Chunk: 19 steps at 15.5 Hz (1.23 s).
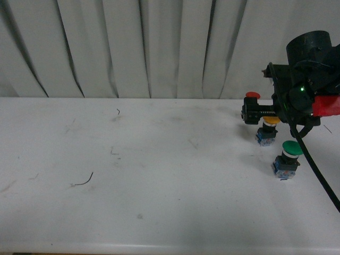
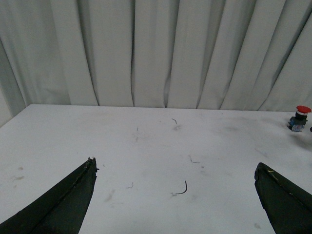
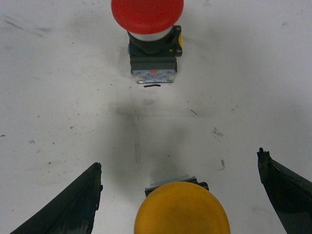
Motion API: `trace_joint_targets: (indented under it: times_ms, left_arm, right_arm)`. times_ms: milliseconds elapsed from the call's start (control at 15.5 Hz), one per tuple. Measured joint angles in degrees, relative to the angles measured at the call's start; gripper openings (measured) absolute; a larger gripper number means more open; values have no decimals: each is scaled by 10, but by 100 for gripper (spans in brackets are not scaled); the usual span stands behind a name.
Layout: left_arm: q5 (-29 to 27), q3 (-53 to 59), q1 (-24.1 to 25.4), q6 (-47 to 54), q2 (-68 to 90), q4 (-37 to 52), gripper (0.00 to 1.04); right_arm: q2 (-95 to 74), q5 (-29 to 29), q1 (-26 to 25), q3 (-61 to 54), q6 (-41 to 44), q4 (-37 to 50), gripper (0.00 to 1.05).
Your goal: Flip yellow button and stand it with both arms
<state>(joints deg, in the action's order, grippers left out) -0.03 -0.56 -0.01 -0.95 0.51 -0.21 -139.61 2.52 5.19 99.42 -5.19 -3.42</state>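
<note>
The yellow button [image 1: 270,121] stands on the white table at the far right, cap up over its blue-grey base. The right wrist view looks down on its yellow-orange cap [image 3: 181,209], which lies between my right gripper's fingers with bare table on both sides. My right gripper [image 1: 257,113] [image 3: 179,161] hangs open just above and around it, not touching. My left gripper [image 2: 175,165] is open over bare table with nothing between its fingers, and it is out of the front view.
A red-capped button [image 1: 252,95] [image 3: 147,14] [image 2: 302,117] stands just beyond the yellow one. A larger green-capped button [image 1: 291,149] stands nearer the front. A black cable [image 1: 319,175] trails from the right arm. A small curved black scrap [image 1: 84,182] [image 2: 183,190] lies on the table's left.
</note>
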Motion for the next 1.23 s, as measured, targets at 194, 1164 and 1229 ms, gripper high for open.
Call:
trace_joint_targets:
  times_ms: [194,1164,1229]
  left_arm:
    - [0,0,0,0,0,0,98]
    - [0,0,0,0,0,0,98]
    - [0,0,0,0,0,0,98]
  right_arm:
    - [74,-30,0,-54,-3,47,98]
    - [716,-21,-52,-759,48,473,22]
    - [731,-21,-55,-796,48,473,9]
